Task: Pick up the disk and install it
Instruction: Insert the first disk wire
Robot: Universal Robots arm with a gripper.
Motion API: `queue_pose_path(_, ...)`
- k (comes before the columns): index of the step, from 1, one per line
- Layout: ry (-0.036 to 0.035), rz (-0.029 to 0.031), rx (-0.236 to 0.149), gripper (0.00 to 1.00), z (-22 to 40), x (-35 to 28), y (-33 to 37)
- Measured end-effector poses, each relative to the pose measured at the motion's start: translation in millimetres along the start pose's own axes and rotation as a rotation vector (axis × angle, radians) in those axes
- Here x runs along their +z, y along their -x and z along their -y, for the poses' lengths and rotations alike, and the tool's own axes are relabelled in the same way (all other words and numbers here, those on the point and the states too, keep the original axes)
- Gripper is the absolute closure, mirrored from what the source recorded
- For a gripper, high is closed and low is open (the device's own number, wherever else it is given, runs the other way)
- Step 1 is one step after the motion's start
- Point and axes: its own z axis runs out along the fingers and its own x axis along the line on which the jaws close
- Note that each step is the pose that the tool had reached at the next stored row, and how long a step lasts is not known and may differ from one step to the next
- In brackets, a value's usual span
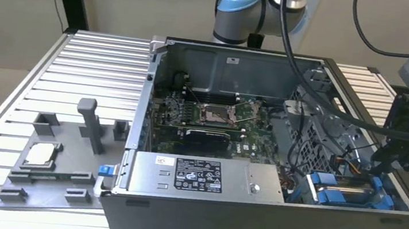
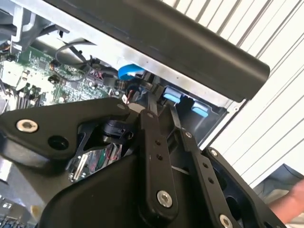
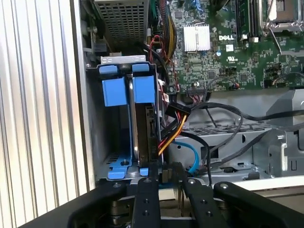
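Two fingers [image 3: 145, 199] of my gripper [image 3: 161, 178] are sitting slightly apart, gripping nothing, right at the drive bay's edge. I'm seeing the disk [image 3: 142, 128] standing in its blue carrier inside the open computer case [image 1: 269, 226], beside the motherboard [image 3: 223, 52].

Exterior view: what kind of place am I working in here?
Likely a robotics test bench: an open computer case lies on a slatted aluminium table, beside a grey parts fixture, with the arm's base behind.
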Motion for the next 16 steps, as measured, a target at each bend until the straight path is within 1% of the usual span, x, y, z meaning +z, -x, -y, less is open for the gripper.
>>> queue_pose_path(1, 0.0049, 0.0021, 0.0, 0.0, 0.4, 0.3, 0.0)
queue_pose_path(2, 0.0097, 0.0029, 0.001, 0.0, 0.6, 0.7, 0.0)
queue_pose_path(4, 0.0223, 0.0022, 0.005, 0.0, 1.0, 1.9, 0.0)
queue_pose_path(6, 0.0304, 0.0018, 0.009, 0.0, 1.5, 3.5, -0.1)
queue_pose_path(11, 0.0417, 0.0024, 0.017, 0.0, 3.7, 7.8, -0.2)
queue_pose_path(16, 0.0509, 0.005, 0.024, 0.0, 6.1, 12.0, -0.2)
